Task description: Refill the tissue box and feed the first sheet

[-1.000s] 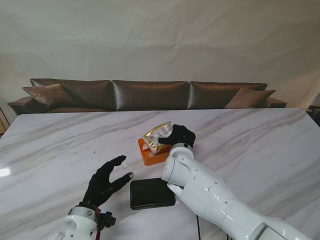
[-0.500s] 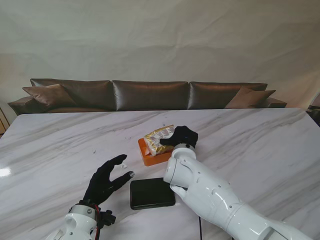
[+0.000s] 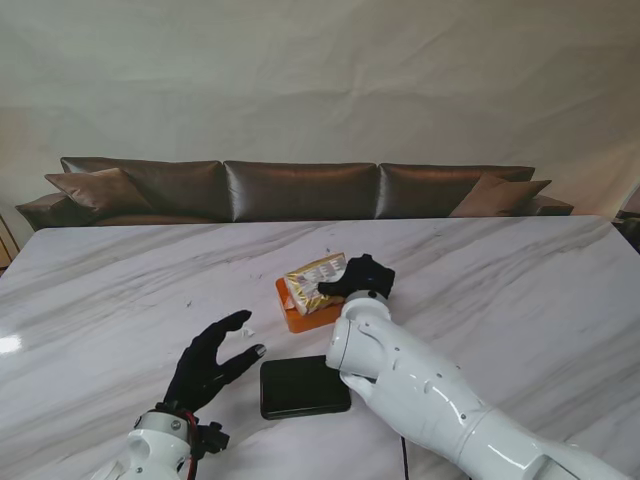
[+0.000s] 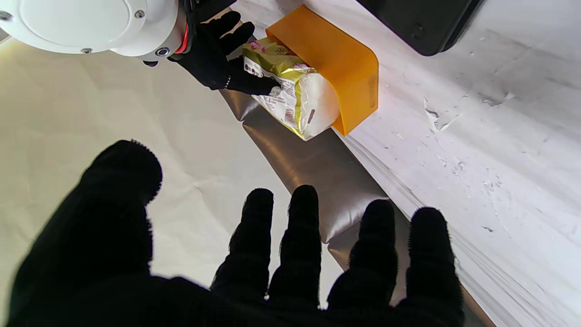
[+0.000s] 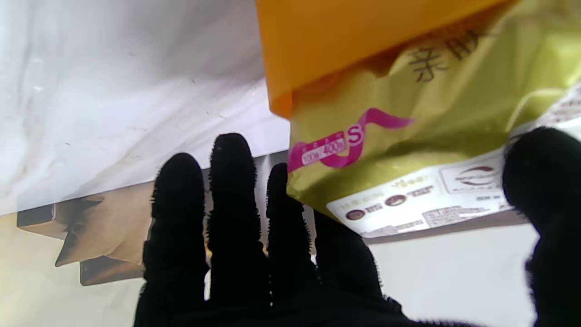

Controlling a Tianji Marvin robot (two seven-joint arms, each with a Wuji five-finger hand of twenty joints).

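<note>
An orange tissue box (image 3: pixel 300 316) stands open-topped at the table's middle. A gold tissue pack (image 3: pixel 316 277) lies in it, tilted, one end sticking out over the rim. My right hand (image 3: pixel 360 275) grips the pack's right end. In the right wrist view the pack (image 5: pixel 408 150) sits between thumb and fingers, partly inside the box (image 5: pixel 345 41). The left wrist view shows the pack (image 4: pixel 290 91) poking out of the box (image 4: pixel 336 59), with the right hand (image 4: pixel 213 50) on it. My left hand (image 3: pixel 210 362) hovers open, nearer to me and to the left, fingers spread.
A black lid (image 3: pixel 303 386) lies flat on the marble table between my two arms, just right of the left hand. Small white paper scraps (image 3: pixel 247 330) lie left of the box. A brown sofa (image 3: pixel 300 190) runs behind the table's far edge.
The right hand has lowered the tissue pack from a raised, steeper tilt down into the orange box. The left hand has barely moved.
</note>
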